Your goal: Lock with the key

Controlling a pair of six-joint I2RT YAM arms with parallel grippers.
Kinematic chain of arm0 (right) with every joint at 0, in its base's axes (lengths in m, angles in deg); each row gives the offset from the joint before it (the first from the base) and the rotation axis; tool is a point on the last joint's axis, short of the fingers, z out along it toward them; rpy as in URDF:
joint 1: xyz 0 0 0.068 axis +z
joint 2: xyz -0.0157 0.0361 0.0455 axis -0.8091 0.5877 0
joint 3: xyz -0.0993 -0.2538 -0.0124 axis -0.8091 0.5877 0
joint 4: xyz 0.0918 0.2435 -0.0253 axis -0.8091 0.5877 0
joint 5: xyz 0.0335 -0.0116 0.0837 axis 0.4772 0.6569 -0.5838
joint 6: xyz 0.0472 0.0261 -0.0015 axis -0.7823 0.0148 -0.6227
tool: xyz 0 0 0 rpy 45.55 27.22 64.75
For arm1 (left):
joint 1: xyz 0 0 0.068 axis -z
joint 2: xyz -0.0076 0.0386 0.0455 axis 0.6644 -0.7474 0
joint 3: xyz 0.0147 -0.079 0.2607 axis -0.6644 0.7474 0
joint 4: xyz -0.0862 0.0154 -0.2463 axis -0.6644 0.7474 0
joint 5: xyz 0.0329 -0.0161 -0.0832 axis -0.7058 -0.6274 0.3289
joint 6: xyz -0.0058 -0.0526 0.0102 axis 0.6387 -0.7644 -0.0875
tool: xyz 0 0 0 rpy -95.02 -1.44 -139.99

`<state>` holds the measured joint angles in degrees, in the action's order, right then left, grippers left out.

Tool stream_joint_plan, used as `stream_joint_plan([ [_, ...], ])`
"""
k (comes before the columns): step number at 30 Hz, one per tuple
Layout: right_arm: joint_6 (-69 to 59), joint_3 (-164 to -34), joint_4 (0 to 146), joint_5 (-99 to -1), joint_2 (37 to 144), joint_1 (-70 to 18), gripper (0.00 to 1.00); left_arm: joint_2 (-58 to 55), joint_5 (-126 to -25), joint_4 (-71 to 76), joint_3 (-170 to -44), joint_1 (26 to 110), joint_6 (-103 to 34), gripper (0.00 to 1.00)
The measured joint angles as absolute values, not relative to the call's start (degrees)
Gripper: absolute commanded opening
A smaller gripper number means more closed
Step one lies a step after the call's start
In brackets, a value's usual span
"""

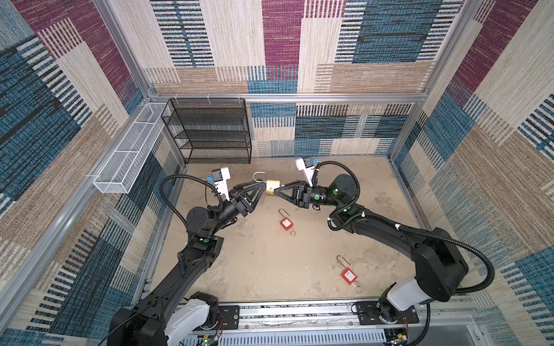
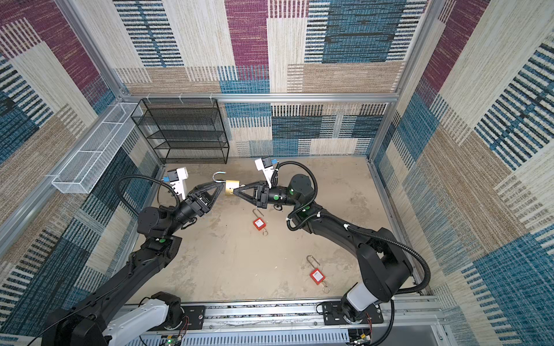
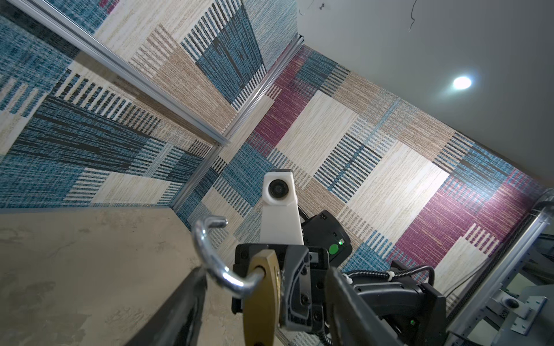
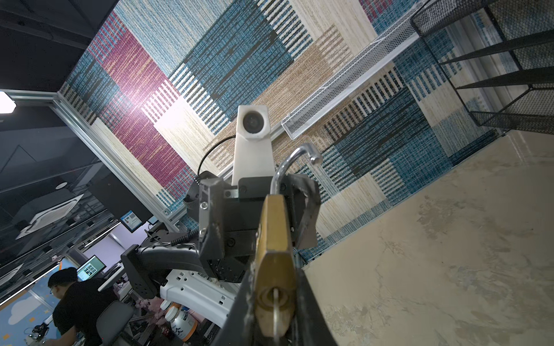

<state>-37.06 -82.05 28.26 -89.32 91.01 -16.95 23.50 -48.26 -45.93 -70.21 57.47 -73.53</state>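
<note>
Jaws of the right gripper (image 1: 276,190) were closed on the keyhole end of the small brass padlock (image 1: 272,186), pressing its two flat faces. That grip alone seemed to carry the padlock in the air, between the two arms and above the far middle of the mottled beige tabletop (image 1: 263,263). Those of the left gripper (image 1: 262,187) stood wide, its black fingers (image 3: 183,302) straddling the shackle end of the body without touching it, as far as the wrist views showed. The curved steel shackle (image 1: 257,176) was open, swung out to the side with its free end clear of the body. A thin silver key (image 4: 275,311) sat in the keyway, edge-on between the right fingers; how far it was turned I could not tell. Two red plastic padlocks (image 1: 286,223) (image 1: 348,276) lay on the table nearer the arm bases, well apart from all this. To my eye the brass lock would be heavy for its size and quite rigid, with smooth faces that could slip or twist in a light pinch, so the broad flat sides were the sound place to hold it. The shackle pivots loosely and would need lining up over its hole before being pushed home. The key looked slender enough to bend if levered sideways.
</note>
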Motion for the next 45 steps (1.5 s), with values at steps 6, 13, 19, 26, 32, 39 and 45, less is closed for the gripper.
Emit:
stream_joint_plan([
  [6,-34.85,-81.56,30.62,-88.80,90.07,-17.82,0.00,28.85,-48.30,-39.42,-70.19,53.17,-72.92,0.64],
  [13,-25.84,-82.92,41.31,-88.34,89.02,-17.98,0.00,31.72,-46.88,-23.42,-77.88,51.88,-67.24,0.63],
  [19,-21.23,-83.55,46.57,-89.82,88.91,-17.93,0.00,27.91,-42.33,-17.06,-80.79,51.88,-67.06,0.62],
  [26,-18.72,-84.67,48.93,-92.08,88.37,-17.71,0.00,25.03,-39.08,-15.90,-82.23,51.88,-67.22,0.61],
  [32,-18.06,-84.91,49.66,-93.32,87.87,-17.69,0.00,24.39,-37.55,-15.72,-82.23,51.79,-67.41,0.61],
  [39,-18.08,-85.13,49.57,-93.58,87.32,-17.71,0.00,24.79,-36.26,-15.09,-82.25,51.79,-67.41,0.60],
  [45,-18.61,-85.67,48.89,-93.96,87.32,-17.74,0.00,25.86,-35.93,-14.81,-81.95,51.79,-67.37,0.50],
])
